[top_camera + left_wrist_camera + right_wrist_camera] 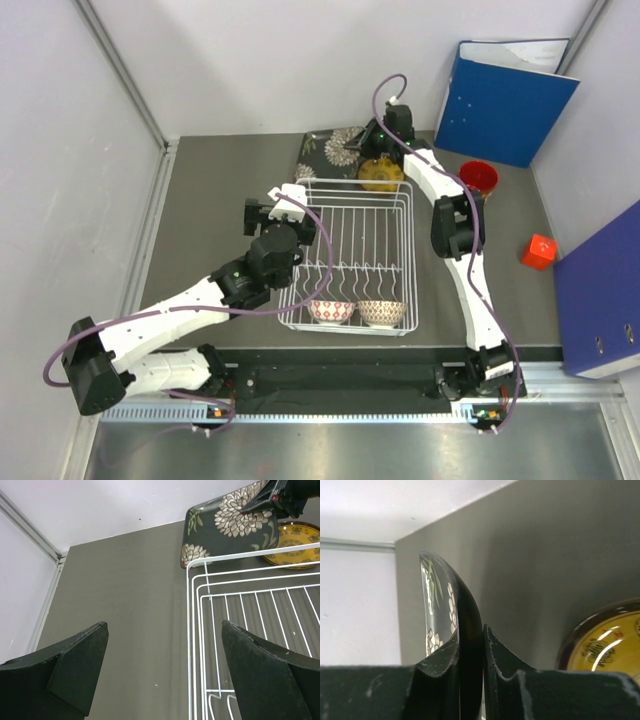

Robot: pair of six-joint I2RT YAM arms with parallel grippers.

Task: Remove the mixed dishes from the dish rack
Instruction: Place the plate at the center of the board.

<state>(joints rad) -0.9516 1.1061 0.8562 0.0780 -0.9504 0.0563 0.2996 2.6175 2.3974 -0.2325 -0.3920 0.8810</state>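
The right gripper pinches the rim of the floral plate, just behind the rack, beside the yellow plate. Best to lower it flat on the worktop before releasing. The left gripper hangs wide over the rack's far-left corner.

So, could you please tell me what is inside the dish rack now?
Two patterned bowls sit side by side at the near end of the rack; the other wires look bare. The left arm overhangs the left rim, hiding a small strip there.
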